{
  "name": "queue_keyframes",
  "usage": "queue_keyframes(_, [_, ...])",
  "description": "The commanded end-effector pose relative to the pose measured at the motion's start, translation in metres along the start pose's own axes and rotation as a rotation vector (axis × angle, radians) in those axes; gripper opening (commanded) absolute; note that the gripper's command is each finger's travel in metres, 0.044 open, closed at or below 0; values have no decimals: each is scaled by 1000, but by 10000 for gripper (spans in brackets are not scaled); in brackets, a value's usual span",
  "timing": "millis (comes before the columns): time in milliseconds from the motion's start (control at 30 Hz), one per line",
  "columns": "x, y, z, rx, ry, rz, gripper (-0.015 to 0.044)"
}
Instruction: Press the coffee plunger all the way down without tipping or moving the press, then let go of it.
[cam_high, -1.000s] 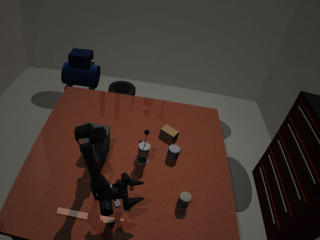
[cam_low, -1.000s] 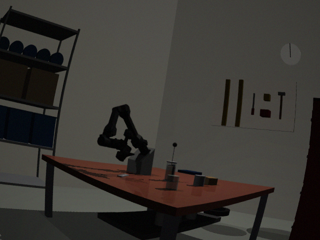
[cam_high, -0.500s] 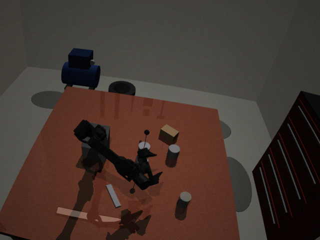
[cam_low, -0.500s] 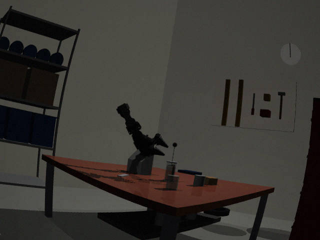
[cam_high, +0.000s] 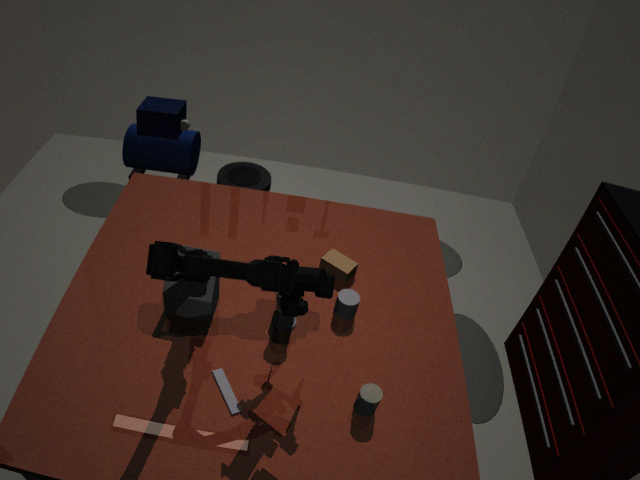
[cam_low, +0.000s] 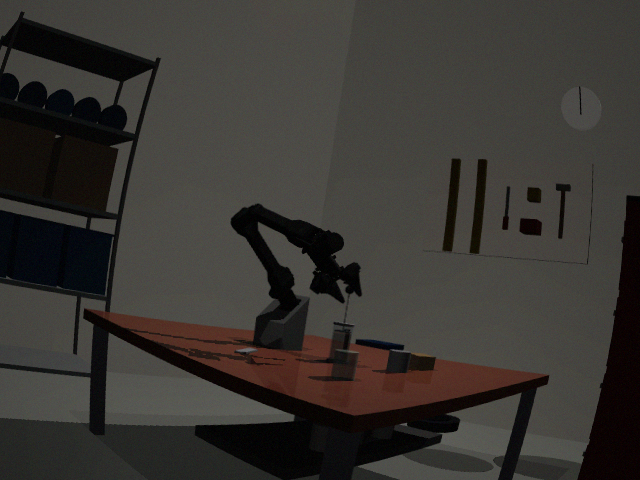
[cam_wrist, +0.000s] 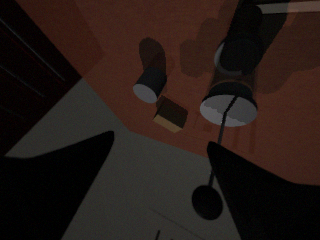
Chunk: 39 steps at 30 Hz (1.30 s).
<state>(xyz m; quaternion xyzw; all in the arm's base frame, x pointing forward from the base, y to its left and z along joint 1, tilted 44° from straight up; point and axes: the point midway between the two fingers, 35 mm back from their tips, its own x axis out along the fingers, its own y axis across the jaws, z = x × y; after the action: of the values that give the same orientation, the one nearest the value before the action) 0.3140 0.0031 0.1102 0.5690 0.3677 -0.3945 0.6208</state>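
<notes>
The coffee press (cam_high: 280, 331) (cam_low: 340, 338) stands upright on the orange table (cam_high: 403, 248) (cam_low: 439, 388). In the wrist view, its pale lid (cam_wrist: 235, 116) is at the upper right. The plunger rod rises well above the lid to a dark round knob (cam_low: 349, 289) (cam_wrist: 207, 202). My gripper (cam_high: 292, 305) (cam_low: 351, 298) (cam_wrist: 161, 140) is open and empty above the press, pointing down at a slant. The knob shows close to the right finger in the wrist view, on its inner side; contact cannot be told. In the top view the arm hides the knob and lid.
A grey cylinder (cam_high: 346, 303) (cam_low: 398, 361) (cam_wrist: 150, 89) and a tan block (cam_high: 338, 263) (cam_low: 422, 361) (cam_wrist: 170, 119) stand near the press. A cream-topped cylinder (cam_high: 368, 399) (cam_low: 345, 365) stands farther off. A white strip (cam_high: 225, 391) lies nearer the arm's base (cam_high: 191, 304).
</notes>
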Motion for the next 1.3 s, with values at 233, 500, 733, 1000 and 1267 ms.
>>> queue_keyframes(233, [-18, -47, -67, -1040, -391, -49, 440])
queue_keyframes(500, [-58, -67, -107, -1725, -783, 14, 440])
queue_keyframes(733, [-68, -76, -116, -1912, -938, 49, 440])
queue_keyframes(1000, [-33, -94, -83, -1912, -938, 51, 440])
queue_keyframes(1267, [-30, -92, -82, -1910, -936, 49, 440])
